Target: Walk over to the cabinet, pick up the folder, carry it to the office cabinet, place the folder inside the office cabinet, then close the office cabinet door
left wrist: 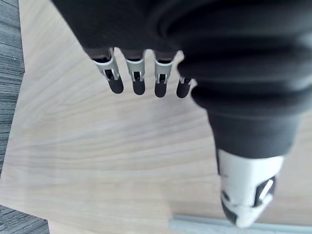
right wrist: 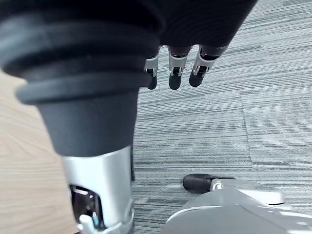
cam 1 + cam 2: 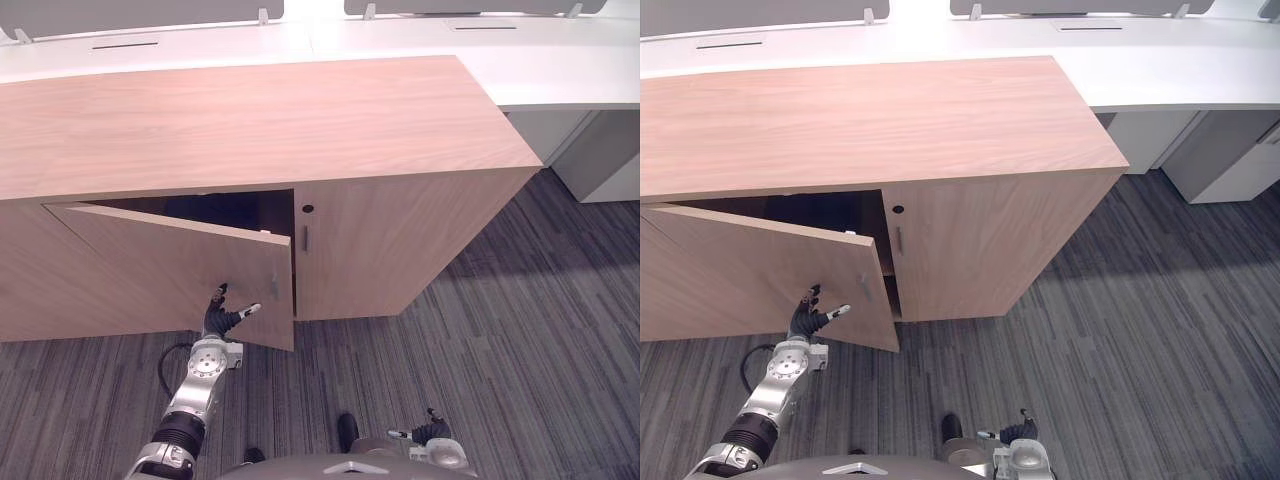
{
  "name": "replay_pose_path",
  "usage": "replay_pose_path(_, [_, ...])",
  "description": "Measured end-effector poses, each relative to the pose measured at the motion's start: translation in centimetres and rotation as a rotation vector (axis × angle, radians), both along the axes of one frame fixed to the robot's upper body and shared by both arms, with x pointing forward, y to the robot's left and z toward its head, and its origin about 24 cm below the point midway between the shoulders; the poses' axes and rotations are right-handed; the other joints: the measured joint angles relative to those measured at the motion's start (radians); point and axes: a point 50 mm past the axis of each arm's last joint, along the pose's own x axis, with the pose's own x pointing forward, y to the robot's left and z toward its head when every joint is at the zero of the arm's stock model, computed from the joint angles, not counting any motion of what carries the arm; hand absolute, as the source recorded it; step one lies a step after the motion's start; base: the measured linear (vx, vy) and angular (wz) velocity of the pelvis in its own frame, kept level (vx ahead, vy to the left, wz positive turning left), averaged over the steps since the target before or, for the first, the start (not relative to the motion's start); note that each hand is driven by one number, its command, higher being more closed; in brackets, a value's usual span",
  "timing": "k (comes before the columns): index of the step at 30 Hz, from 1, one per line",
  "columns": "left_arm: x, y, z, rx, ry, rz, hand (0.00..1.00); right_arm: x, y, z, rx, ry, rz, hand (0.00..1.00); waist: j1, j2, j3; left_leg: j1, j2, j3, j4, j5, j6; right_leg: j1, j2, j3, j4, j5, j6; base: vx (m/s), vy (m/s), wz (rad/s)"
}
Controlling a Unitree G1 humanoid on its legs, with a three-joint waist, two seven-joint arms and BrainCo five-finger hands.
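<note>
The low wooden office cabinet (image 3: 250, 120) stands before me, its left door (image 3: 170, 270) swung partly out toward me. The inside behind it is dark and I cannot make out its contents. My left hand (image 3: 222, 318) is stretched forward at the door's outer face near its free edge, open, fingers (image 1: 139, 83) straight and thumb spread; whether they touch the wood (image 1: 97, 146) I cannot tell. The door's slim metal handle (image 1: 195, 224) lies just past the thumb. My right hand (image 3: 432, 432) hangs low by my body over the carpet, open and holding nothing, its fingers (image 2: 174, 73) relaxed.
The cabinet's right door (image 3: 400, 250) is closed, with a small handle (image 3: 305, 238) and a round lock (image 3: 307, 209). A long white desk (image 3: 500, 50) runs behind the cabinet; a grey pedestal (image 3: 600, 150) stands at the right. Striped grey carpet (image 3: 520, 350) covers the floor.
</note>
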Motion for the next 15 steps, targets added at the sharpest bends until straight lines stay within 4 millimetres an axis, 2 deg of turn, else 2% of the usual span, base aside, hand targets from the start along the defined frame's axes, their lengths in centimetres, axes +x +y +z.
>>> replay_pose_path(6, [-1.7, 0.0, -1.6, -0.016, 0.077, -0.026, 0.0, -0.8, -0.2, -0.3, 0.005, 0.023, -0.025, 0.0, -0.006, 0.002, -0.012, 0.0, 0.0, -0.004, 0.0, 0.001, 0.001, 0.003, 0.002, -0.004, -0.003, 0.0, 0.0, -0.02, -0.007, 0.0])
replay_pose_path(10, [-4.8, 0.6, -4.2, -0.041, 0.215, -0.03, 0.0, -1.3, -0.2, -0.5, 0.019, 0.038, -0.056, 0.0, 0.005, -0.001, -0.013, -0.002, 0.002, -0.011, 0.018, -0.005, -0.001, 0.014, 0.002, -0.009, -0.006, 0.0, 0.0, -0.01, -0.017, 0.06])
replay_pose_path(12, [-7.0, 1.3, -5.7, -0.049, 0.306, -0.008, 0.0, -1.4, -0.2, -0.6, 0.02, 0.046, -0.058, 0.0, 0.02, -0.005, -0.013, -0.04, 0.014, -0.031, 0.126, -0.058, 0.002, 0.03, -0.001, -0.016, -0.003, 0.0, 0.0, -0.03, -0.008, 0.14])
replay_pose_path(14, [-9.1, 2.2, -7.0, -0.057, 0.388, 0.042, 0.0, -1.5, -0.3, -0.6, 0.019, 0.048, -0.058, 0.0, 0.035, -0.007, -0.015, -0.061, 0.013, -0.079, 0.181, -0.071, 0.005, 0.042, 0.0, -0.026, 0.001, 0.0, 0.001, -0.05, -0.032, 0.18])
replay_pose_path(15, [-9.3, 2.4, -7.1, -0.058, 0.4, 0.053, 0.0, -1.5, -0.3, -0.6, 0.019, 0.049, -0.057, 0.0, 0.039, -0.007, -0.015, -0.065, 0.012, -0.091, 0.184, -0.071, 0.005, 0.04, -0.001, -0.026, 0.003, 0.0, 0.001, -0.08, -0.041, 0.24])
